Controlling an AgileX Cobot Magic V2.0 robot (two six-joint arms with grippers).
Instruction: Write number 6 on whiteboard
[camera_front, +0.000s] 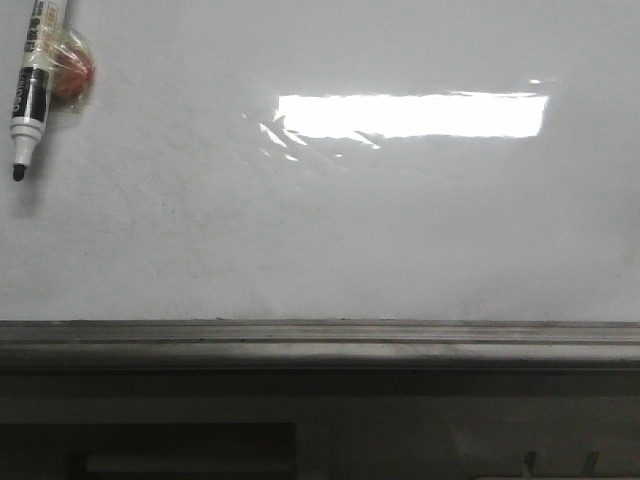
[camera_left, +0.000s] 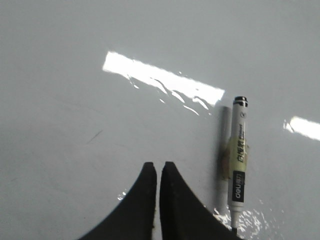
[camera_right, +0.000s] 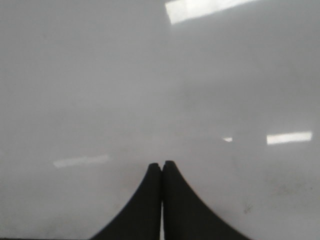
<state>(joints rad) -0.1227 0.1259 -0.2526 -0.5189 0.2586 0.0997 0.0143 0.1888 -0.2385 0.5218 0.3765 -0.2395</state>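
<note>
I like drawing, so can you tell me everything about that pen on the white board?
The marker pen has a white barrel with a black printed label and a dark tip, uncapped, pointing toward the grey ledge. Yellowish clear tape wraps its middle, over something red. It lies flat on the glossy whiteboard, near the far left corner. Nothing holds it: the left claw sits shut beside it, not touching.

Left hand (camera_left: 158, 172), right hand (camera_right: 161, 167): fingers together.
</note>
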